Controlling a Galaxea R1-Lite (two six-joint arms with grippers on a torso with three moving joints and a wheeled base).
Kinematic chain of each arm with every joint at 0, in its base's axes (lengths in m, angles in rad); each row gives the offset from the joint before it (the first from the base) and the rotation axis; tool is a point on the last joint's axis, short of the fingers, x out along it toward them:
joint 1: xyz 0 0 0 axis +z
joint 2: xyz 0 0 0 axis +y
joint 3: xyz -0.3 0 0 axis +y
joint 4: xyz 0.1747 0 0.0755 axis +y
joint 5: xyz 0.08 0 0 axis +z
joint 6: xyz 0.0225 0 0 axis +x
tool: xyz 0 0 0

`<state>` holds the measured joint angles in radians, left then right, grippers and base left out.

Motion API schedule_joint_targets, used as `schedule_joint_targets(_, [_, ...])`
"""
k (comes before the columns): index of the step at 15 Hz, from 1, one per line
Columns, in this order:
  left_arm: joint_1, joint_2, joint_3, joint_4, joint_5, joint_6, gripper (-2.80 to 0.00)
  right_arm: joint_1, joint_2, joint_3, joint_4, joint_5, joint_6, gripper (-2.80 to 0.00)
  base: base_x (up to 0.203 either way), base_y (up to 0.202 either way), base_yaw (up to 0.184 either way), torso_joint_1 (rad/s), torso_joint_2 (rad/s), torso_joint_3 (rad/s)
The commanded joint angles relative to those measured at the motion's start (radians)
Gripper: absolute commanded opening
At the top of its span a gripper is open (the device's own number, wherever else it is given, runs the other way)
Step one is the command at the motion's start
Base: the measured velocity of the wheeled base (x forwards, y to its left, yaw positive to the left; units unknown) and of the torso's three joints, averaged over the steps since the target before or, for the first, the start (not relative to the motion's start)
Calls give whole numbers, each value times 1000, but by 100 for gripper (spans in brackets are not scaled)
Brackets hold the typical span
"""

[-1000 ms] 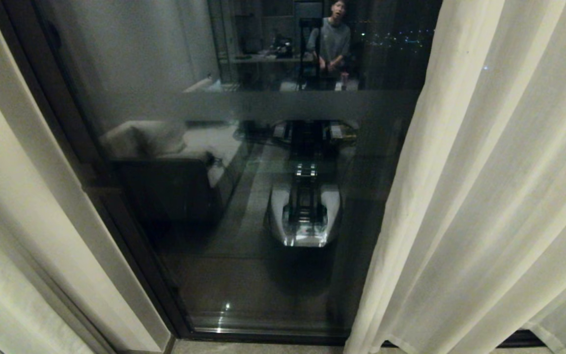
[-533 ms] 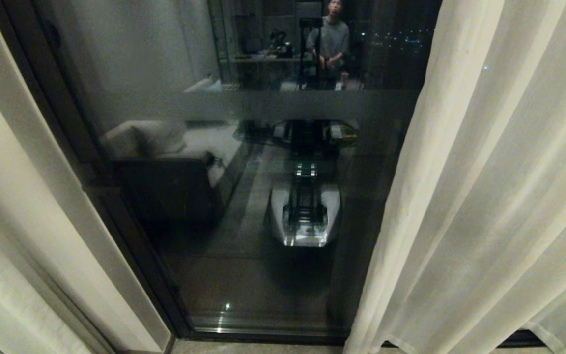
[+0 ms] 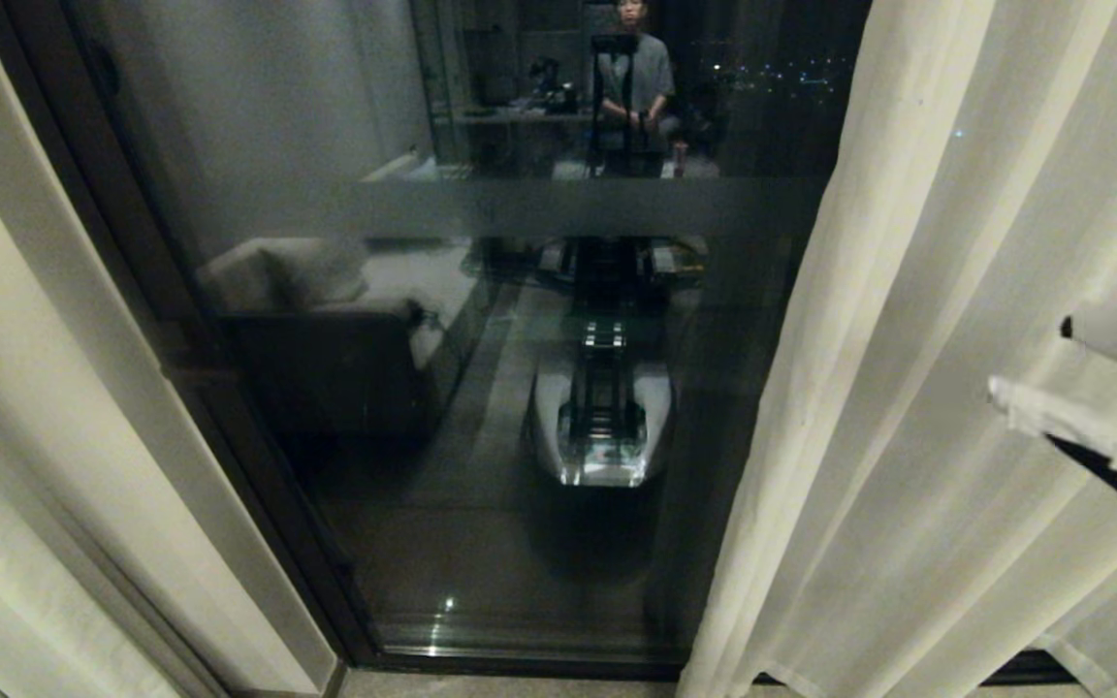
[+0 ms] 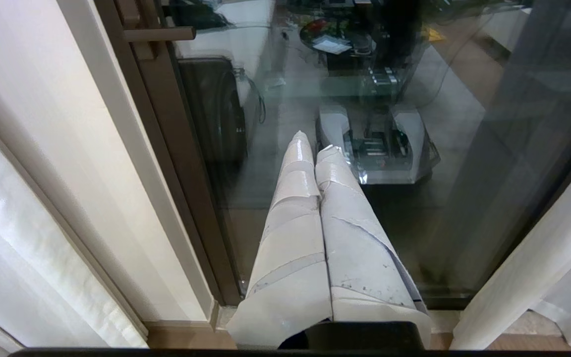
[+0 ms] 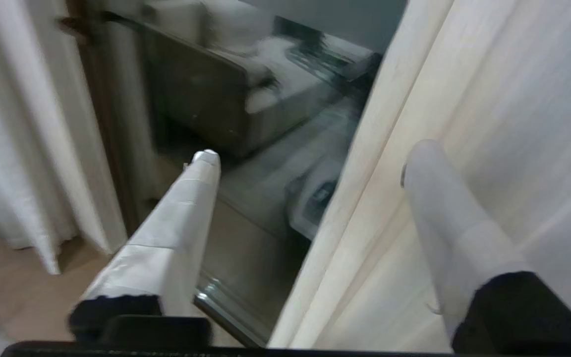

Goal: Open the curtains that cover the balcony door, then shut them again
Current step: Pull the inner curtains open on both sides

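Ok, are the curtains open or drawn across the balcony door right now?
Open. The curtains hang gathered at each side, leaving the balcony door glass bare between them. The open right gripper is still short of the right panel's edge.

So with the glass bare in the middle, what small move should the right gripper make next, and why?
Probably ease the right gripper forward so the right curtain's inner edge sits between its open jaws, then close. That edge already lies ahead of the gap between the fingers, nothing is gripped, and the balcony door stands uncovered. The left gripper is shut and idle.
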<state>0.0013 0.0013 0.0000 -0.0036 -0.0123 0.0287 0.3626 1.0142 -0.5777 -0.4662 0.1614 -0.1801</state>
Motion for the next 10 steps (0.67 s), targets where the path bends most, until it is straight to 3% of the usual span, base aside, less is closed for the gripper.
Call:
schedule_joint_targets(1, [0,-1,0,-1,0,0,-280,0,192,-115,-5,-70,-19,0,0,0,0,0,0,0])
schedule_joint_targets(6, [0,-1,0,-1,0,0,-280,0,475,-458,7,-317,-37,0,0,0,0,0,0,0])
schedule_joint_targets(10, [0,-1,0,-1,0,0,-280,-2,628,-678,15,-460,-65,0,0,0,0,0,0,0])
